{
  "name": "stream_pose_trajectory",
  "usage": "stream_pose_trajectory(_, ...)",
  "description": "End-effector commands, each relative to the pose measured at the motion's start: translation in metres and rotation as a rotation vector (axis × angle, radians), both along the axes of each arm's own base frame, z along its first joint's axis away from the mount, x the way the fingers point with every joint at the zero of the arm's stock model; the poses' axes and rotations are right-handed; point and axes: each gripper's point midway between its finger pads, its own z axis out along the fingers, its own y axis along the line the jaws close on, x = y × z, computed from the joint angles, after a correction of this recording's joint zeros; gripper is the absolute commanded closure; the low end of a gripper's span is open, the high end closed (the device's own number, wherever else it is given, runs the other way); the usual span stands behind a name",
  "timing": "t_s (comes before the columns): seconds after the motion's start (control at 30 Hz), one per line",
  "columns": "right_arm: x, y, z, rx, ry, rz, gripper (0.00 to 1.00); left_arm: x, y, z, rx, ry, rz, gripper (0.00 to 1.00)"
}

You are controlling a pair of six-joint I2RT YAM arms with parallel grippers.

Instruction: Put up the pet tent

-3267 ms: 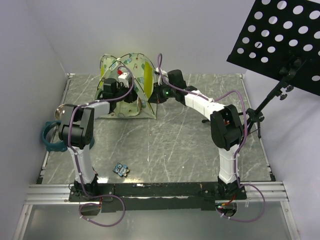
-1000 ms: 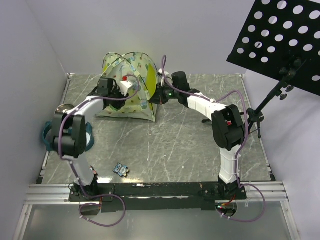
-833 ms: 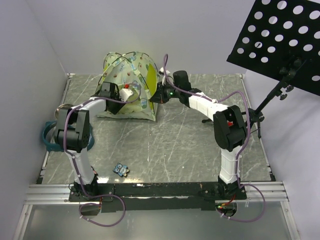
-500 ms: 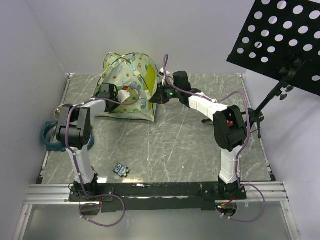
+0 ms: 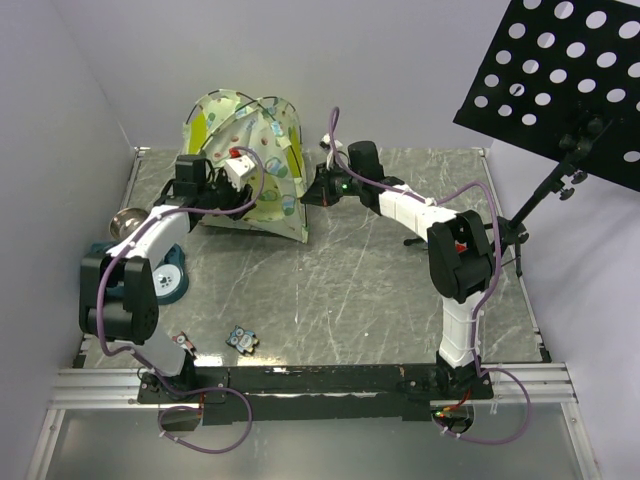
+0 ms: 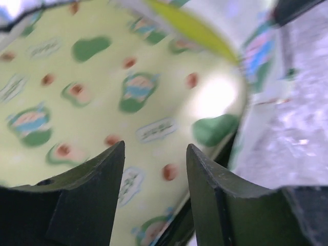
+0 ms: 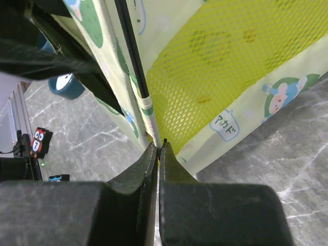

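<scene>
inventory, one moment

1. pet tent (image 5: 270,205): pale green dome with avocado print, yellow mesh panels and thin dark poles arching over the top. it stands on the table (image 5: 380,290), held by the right gripper at one of its sides.

2. left gripper (image 5: 238,168): released. in the wrist view its fingers (image 6: 87,195) are spread with nothing between them. the printed tent wall (image 6: 77,92) fills the space just past the tips; whether they touch it cannot be told.

3. right gripper (image 5: 308,195): clenched, jaws pressed together on the tent's side edge, above the bottom corner. its tips pinch right at the foot of the pole (image 7: 132,56), where the pole's white end meets the hem. whether they nip pole tip or fabric cannot be told. a yellow mesh panel (image 7: 225,66) rises just above and to the right of the tips.

4. teal ring (image 5: 170,283): on the table behind the left gripper, beside that arm's forearm.

5. metal bowl (image 5: 125,222): behind and outboard of the left gripper, near the table edge.

6. small printed card (image 5: 240,338): well behind both grippers, near the arm bases.

7. black perforated stand (image 5: 560,70): well apart, far outboard of the right gripper.
</scene>
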Motion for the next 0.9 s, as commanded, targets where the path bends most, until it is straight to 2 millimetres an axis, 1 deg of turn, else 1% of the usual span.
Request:
stream_pose_trajectory(0.0,0.002,-0.012,0.013,0.002,0.022,-0.059,1.00,-0.022,-0.028,0.045,-0.140,-0.072,-0.184,0.41)
stream_pose_trajectory(0.07,0.002,-0.010,0.016,0.011,0.024,-0.059,1.00,-0.041,-0.044,0.047,-0.192,-0.029,-0.290,0.37)
stream_pose_trajectory(0.13,-0.001,-0.008,0.015,0.023,0.040,-0.054,1.00,-0.052,-0.055,0.047,-0.245,0.031,-0.363,0.38)
stream_pose_trajectory(0.2,0.001,-0.005,0.019,0.042,0.023,-0.050,1.00,-0.062,-0.071,0.040,-0.287,0.077,-0.461,0.38)
stream_pose_trajectory(0.23,0.000,-0.003,0.019,0.046,0.025,-0.046,1.00,-0.069,-0.086,0.039,-0.289,0.086,-0.528,0.38)
stream_pose_trajectory(0.3,0.000,-0.002,0.016,0.047,0.036,-0.047,1.00,-0.084,-0.113,0.028,-0.263,0.161,-0.629,0.38)
stream_pose_trajectory(0.33,0.001,-0.002,0.015,0.045,0.038,-0.051,1.00,-0.087,-0.125,0.022,-0.245,0.191,-0.668,0.38)
stream_pose_trajectory(0.37,0.001,-0.003,0.015,0.041,0.037,-0.058,1.00,-0.089,-0.135,0.024,-0.245,0.221,-0.697,0.40)
stream_pose_trajectory(0.43,0.003,-0.008,0.015,0.023,0.019,-0.077,1.00,-0.089,-0.140,0.040,-0.292,0.269,-0.698,0.40)
stream_pose_trajectory(0.5,0.004,-0.018,0.018,0.006,0.001,-0.114,1.00,-0.090,-0.132,0.055,-0.277,0.243,-0.671,0.39)
stream_pose_trajectory(0.53,0.003,-0.022,0.018,0.000,0.001,-0.131,1.00,-0.093,-0.124,0.065,-0.262,0.211,-0.654,0.38)
stream_pose_trajectory(0.57,0.001,-0.027,0.020,-0.006,0.000,-0.145,1.00,-0.092,-0.114,0.072,-0.255,0.192,-0.605,0.38)
stream_pose_trajectory(0.6,-0.001,-0.031,0.020,-0.016,0.000,-0.163,1.00,-0.092,-0.103,0.085,-0.265,0.176,-0.549,0.37)
stream_pose_trajectory(0.63,-0.006,-0.034,0.021,-0.020,0.001,-0.175,1.00,-0.095,-0.088,0.100,-0.276,0.143,-0.493,0.36)
stream_pose_trajectory(0.67,-0.009,-0.039,0.022,-0.024,0.000,-0.194,1.00,-0.093,-0.073,0.110,-0.286,0.128,-0.431,0.34)
stream_pose_trajectory(0.7,-0.012,-0.045,0.020,-0.036,0.002,-0.220,1.00,-0.094,-0.058,0.121,-0.291,0.107,-0.377,0.31)
stream_pose_trajectory(0.77,-0.020,-0.051,0.019,-0.050,-0.001,-0.250,1.00,-0.089,-0.026,0.138,-0.308,0.085,-0.228,0.22)
stream_pose_trajectory(0.8,-0.021,-0.056,0.016,-0.072,-0.004,-0.284,1.00,-0.083,0.000,0.145,-0.319,0.075,-0.117,0.14)
stream_pose_trajectory(0.83,-0.021,-0.061,0.017,-0.082,-0.013,-0.316,1.00,-0.080,0.018,0.147,-0.332,0.083,-0.017,0.06)
stream_pose_trajectory(0.87,-0.022,-0.066,0.017,-0.088,-0.012,-0.343,1.00,-0.076,0.037,0.144,-0.320,0.091,0.082,0.00)
